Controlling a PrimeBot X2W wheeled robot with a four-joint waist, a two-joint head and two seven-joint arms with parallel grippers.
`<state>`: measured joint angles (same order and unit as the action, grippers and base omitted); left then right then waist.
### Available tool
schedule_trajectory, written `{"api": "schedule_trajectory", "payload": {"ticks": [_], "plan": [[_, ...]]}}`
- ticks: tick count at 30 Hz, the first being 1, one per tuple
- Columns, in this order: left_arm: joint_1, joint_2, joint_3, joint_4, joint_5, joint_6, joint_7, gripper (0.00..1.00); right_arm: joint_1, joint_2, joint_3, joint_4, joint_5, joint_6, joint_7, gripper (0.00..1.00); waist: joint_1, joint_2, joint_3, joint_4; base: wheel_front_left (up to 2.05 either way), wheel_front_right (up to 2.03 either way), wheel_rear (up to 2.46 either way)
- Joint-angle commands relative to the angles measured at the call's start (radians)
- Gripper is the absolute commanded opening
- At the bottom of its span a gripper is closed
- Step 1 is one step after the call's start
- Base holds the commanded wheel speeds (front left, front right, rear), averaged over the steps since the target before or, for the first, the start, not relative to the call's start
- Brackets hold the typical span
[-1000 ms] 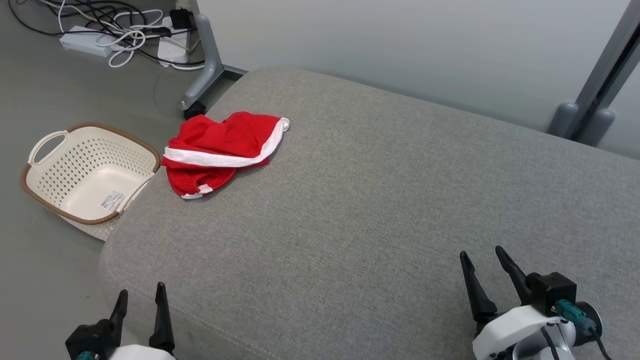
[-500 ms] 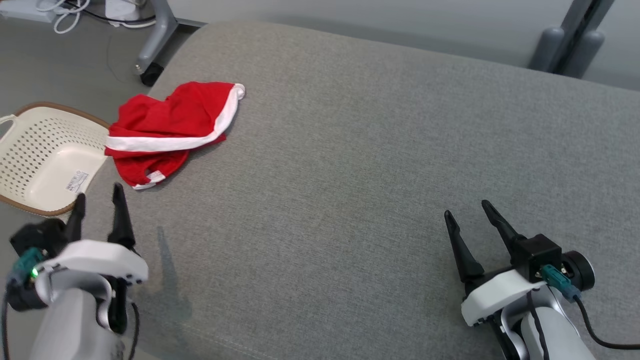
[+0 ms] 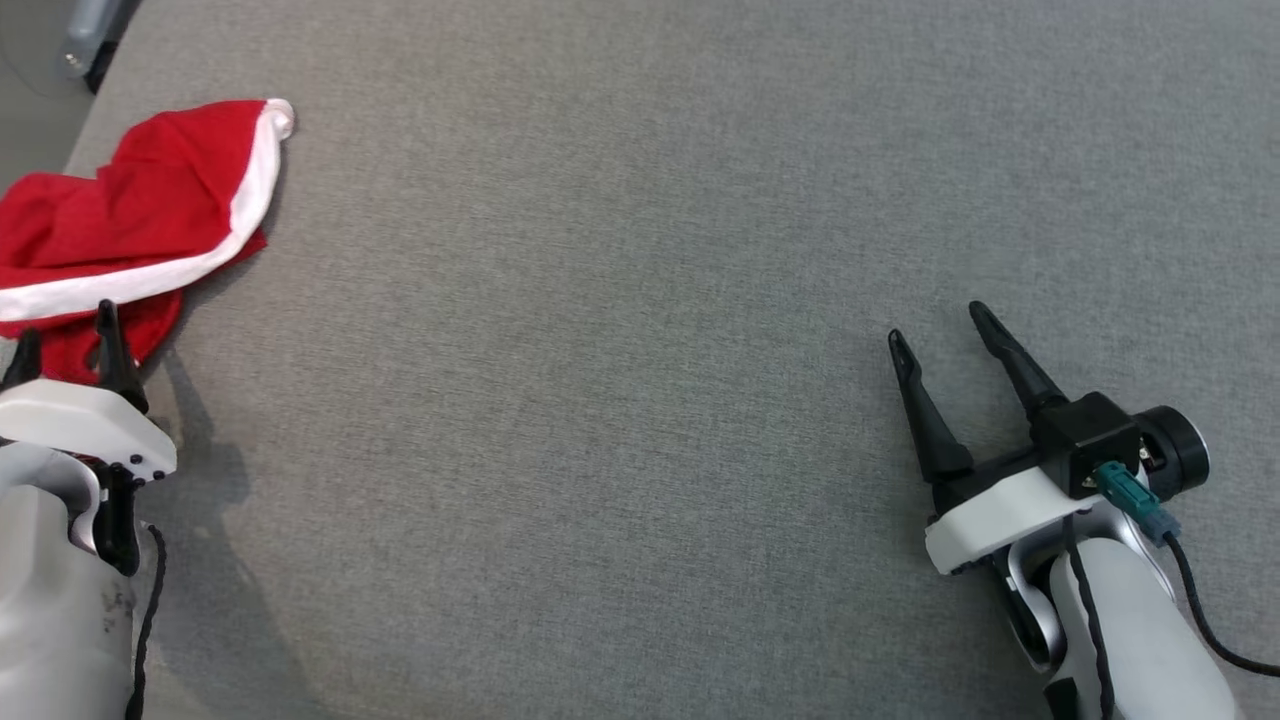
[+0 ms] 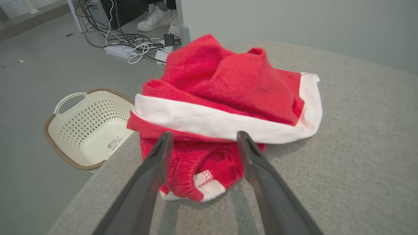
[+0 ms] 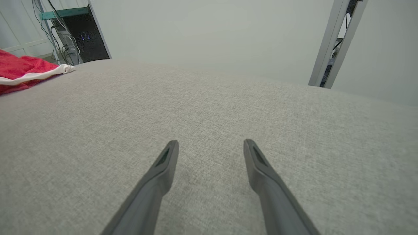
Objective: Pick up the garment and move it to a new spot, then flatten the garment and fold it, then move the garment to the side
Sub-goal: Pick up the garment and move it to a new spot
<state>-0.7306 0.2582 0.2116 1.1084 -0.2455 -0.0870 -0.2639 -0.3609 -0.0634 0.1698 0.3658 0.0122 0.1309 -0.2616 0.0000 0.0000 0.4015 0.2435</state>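
Note:
A crumpled red garment (image 3: 130, 220) with a white band lies at the far left of the grey cushion (image 3: 640, 300). The left wrist view shows the garment (image 4: 228, 94) bunched close ahead, near the cushion's left edge. My left gripper (image 3: 62, 335) is open, its tips over the garment's near part (image 4: 202, 186), nothing gripped. My right gripper (image 3: 935, 322) stands open over bare cushion at the right, far from the garment (image 5: 23, 70). In the right wrist view the right gripper (image 5: 210, 145) has nothing between its fingers.
A cream perforated basket (image 4: 88, 127) with a brown rim sits on the floor left of the cushion. Cables and a power strip (image 4: 127, 49) lie on the floor beyond, and a person's white shoes (image 4: 156, 19) stand by a dark cabinet. A grey post (image 5: 333, 42) rises behind the cushion.
The camera has tilted down and right, so the whole scene shifted. My left gripper has advanced over the garment's near part. Both grippers stay open.

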Motion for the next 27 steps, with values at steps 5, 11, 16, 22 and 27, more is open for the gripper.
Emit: {"api": "schedule_trajectory", "payload": {"ticks": [5, 11, 16, 22, 27], "plan": [[-0.065, 0.022, 0.03, 0.036, -0.027, 0.022, 0.0, 1.0, -0.01, -0.018, -0.015, -0.011, -0.008, 0.0, -0.002, 1.0, 0.0, 0.0, 0.065, -0.056, 0.0, 0.0, 0.0], [-0.101, 0.036, 0.074, 0.029, -0.052, 0.053, 0.0, 0.57, -0.014, -0.017, -0.019, -0.021, -0.011, 0.0, -0.001, 1.0, 0.0, 0.0, 0.093, -0.084, 0.0, 0.0, 0.0], [-0.107, 0.04, 0.091, -0.01, -0.052, 0.051, 0.0, 0.0, -0.01, -0.015, -0.031, -0.018, -0.004, 0.0, -0.001, 1.0, 0.0, 0.0, 0.101, -0.095, 0.0, 0.0, 0.0], [-0.114, 0.02, 0.079, -0.151, -0.02, -0.003, 0.0, 0.0, -0.013, -0.003, -0.055, -0.024, 0.016, 0.0, -0.001, 1.0, 0.0, 0.0, 0.072, -0.095, 0.0, 0.0, 0.0], [-0.123, -0.016, 0.034, -0.265, 0.015, -0.034, 0.0, 0.0, -0.006, 0.008, -0.055, -0.019, 0.042, 0.0, -0.002, 1.0, 0.0, 0.0, 0.01, -0.106, 0.0, 0.0, 0.0]]}}
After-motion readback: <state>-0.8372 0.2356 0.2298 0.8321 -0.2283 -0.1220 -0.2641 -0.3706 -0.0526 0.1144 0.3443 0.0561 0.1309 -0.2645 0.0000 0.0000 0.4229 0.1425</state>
